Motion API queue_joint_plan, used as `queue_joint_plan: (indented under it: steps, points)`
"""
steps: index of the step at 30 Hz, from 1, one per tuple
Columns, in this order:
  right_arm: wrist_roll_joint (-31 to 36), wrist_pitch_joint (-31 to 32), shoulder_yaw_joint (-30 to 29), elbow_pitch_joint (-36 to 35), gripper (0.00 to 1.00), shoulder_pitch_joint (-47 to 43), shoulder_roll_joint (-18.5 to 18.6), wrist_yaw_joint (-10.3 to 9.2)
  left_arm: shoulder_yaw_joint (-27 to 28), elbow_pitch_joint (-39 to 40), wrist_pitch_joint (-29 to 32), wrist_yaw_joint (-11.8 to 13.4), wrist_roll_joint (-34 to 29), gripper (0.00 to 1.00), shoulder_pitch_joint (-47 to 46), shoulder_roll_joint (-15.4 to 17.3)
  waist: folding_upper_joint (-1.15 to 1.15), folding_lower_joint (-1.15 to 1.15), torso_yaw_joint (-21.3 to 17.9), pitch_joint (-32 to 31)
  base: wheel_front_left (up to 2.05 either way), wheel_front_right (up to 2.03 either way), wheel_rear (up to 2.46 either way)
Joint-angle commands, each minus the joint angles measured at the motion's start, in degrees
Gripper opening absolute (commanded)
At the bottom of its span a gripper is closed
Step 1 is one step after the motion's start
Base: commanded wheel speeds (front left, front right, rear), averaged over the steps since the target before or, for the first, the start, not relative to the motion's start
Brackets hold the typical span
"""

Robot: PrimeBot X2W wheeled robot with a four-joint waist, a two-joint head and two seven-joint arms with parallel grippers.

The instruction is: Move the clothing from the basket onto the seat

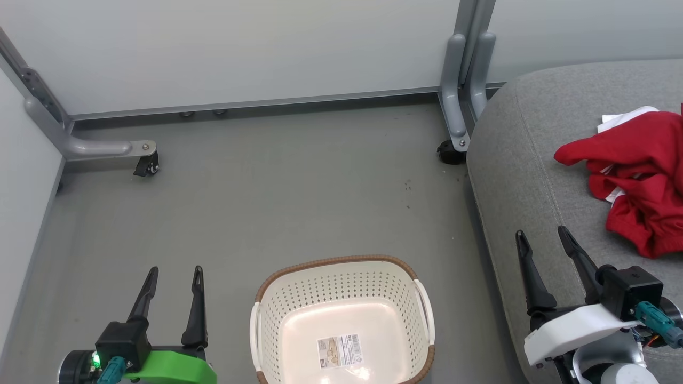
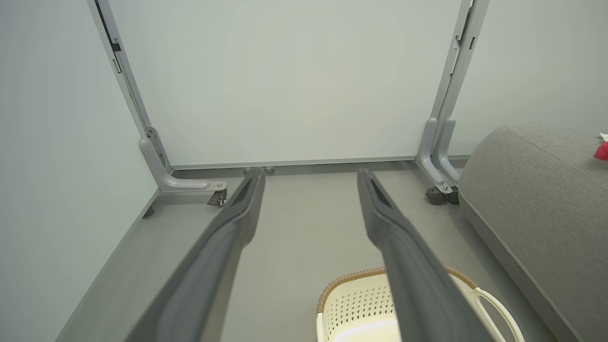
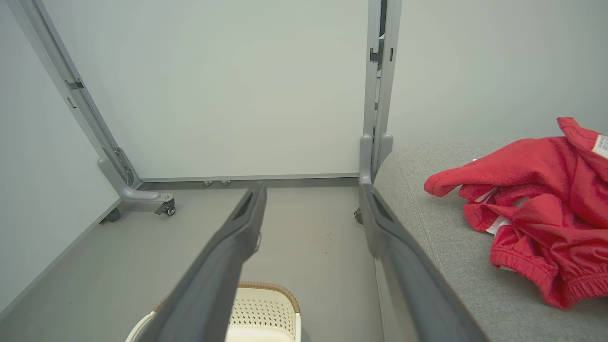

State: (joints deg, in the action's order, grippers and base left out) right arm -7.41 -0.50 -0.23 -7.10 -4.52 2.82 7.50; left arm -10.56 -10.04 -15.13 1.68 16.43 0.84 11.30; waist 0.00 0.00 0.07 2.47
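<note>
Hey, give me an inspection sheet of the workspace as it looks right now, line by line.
surface: grey floor, a few dark specks.
job's things: basket on the floor, no clothes seen inside, just its barcode label; red clothing heaped on the seat.
clutter: nothing seen.
grippers: left gripper and right gripper both open, holding nothing.
cables: teal plugs at the wrists.
surroundings: pale partition panels on grey wheeled feet.

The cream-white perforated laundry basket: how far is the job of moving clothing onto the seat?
Done: the crumpled red soft garments lie on the light-grey fabric sofa cushion, and the cream-white perforated plastic basket shows just its barcode label inside. In hand: nothing; the left gripper and right gripper stand open and empty. Left: nothing visible to move.
</note>
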Motion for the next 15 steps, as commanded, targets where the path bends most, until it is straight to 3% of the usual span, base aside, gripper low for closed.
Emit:
queue_joint_plan:
  steps: [1, 10, 11, 15]
  points:
    - [0.3, 0.3, 0.1, 0.0, 1.0, -0.3, 0.2, -0.02, 0.4, -0.2, 0.0, -0.2, -0.5, 1.0, 0.4, -0.3, 0.0, 0.0, 0.0, -0.1, 0.0, 0.0, 0.0]
    - [-0.1, 0.4, 0.5, 0.4, 1.0, -0.1, 0.2, -0.02, 0.6, 0.0, 0.0, -0.9, -1.3, 1.0, -0.1, -0.5, 0.0, 0.0, 0.2, -0.4, 0.0, 0.0, 0.0]
    - [0.0, 0.4, 0.5, 0.3, 0.0, 0.0, 0.0, 0.0, 0.6, 0.1, 0.0, -0.7, -0.8, 0.0, 0.0, -0.5, 0.0, 0.0, 0.3, -0.4, 0.0, 0.0, 0.0]
    - [-2.5, 0.1, 0.9, 0.9, 0.0, -0.3, -0.1, 0.0, 1.0, -0.5, 0.6, -1.0, 1.4, 0.0, -0.2, -1.0, 0.0, 0.0, 0.3, -0.4, 0.0, 0.0, 0.0]
